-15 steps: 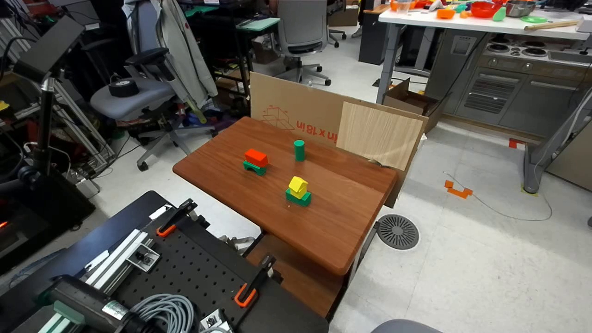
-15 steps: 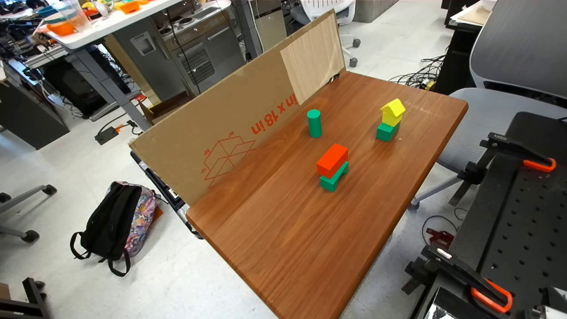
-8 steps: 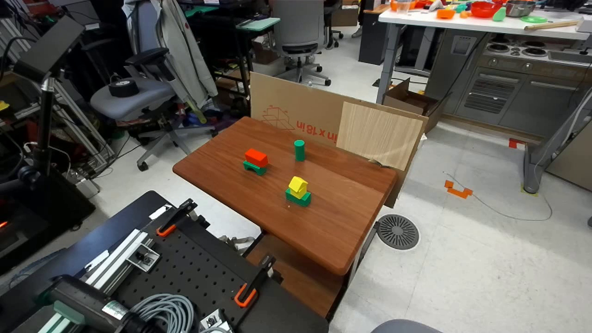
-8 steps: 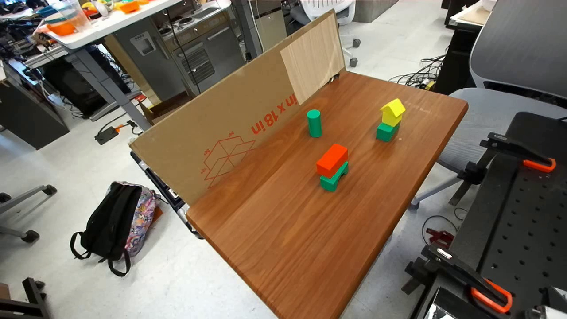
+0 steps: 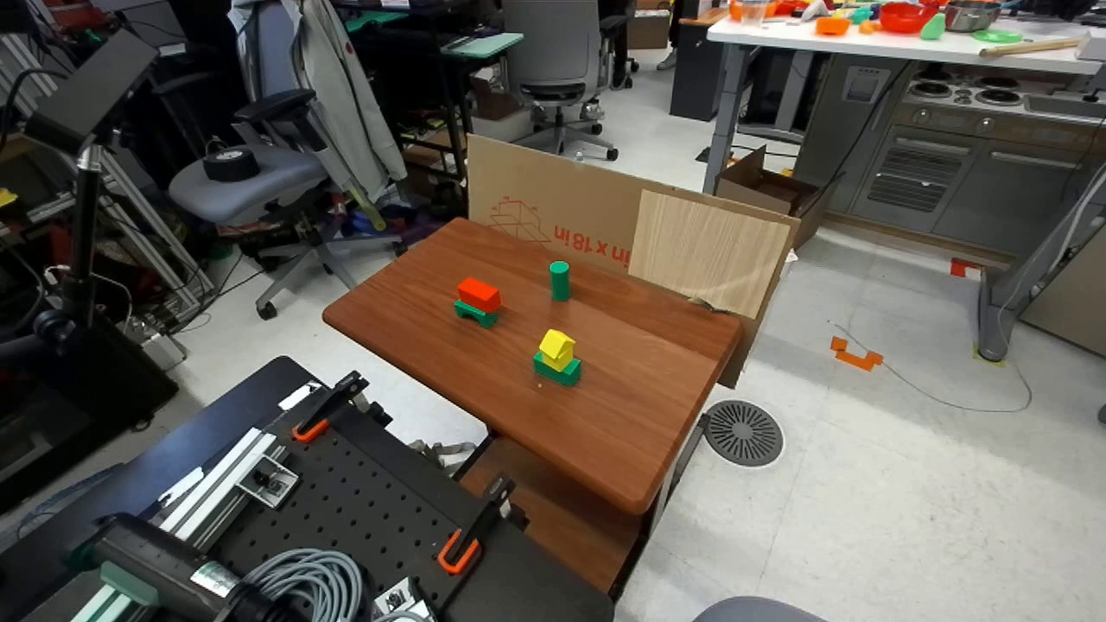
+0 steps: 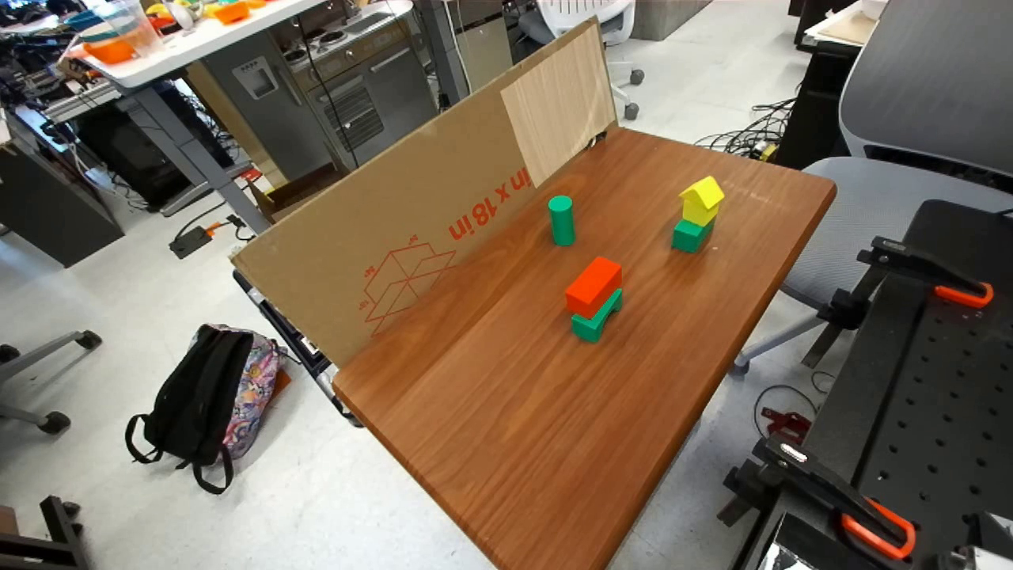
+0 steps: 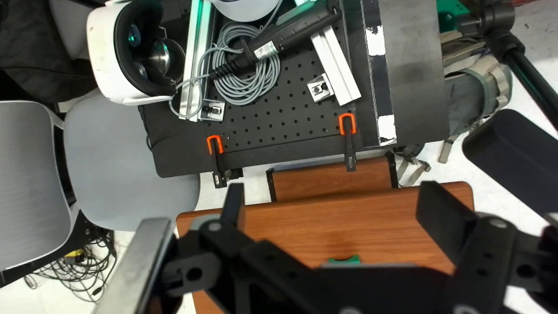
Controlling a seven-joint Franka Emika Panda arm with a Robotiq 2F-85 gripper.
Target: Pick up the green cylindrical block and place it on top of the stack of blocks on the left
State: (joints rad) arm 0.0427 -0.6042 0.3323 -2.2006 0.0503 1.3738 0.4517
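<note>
The green cylindrical block (image 5: pixel 560 282) stands upright on the brown table near the cardboard; it also shows in an exterior view (image 6: pixel 562 221). The stack of blocks is an orange-red block (image 5: pixel 479 295) on a green arch block (image 5: pixel 475 314); both also show in an exterior view (image 6: pixel 593 287). My gripper (image 7: pixel 333 201) shows only in the wrist view, with its fingers (image 7: pixel 442 220) wide apart and nothing between them. It is high above the table. Past its body a bit of a green arch block (image 7: pixel 348 260) shows. The cylinder is hidden in the wrist view.
A yellow house-shaped stack (image 5: pixel 556 350) on a green block (image 5: pixel 557 370) stands on the brown table (image 5: pixel 605 432). A cardboard wall (image 6: pixel 411 198) runs along one table edge. A black perforated bench (image 7: pixel 279 113) with orange-handled clamps adjoins the table.
The blocks on the table have not moved. In an exterior view, a grey chair in the background has shifted slightly to the left. No arm shows in the exterior views.
</note>
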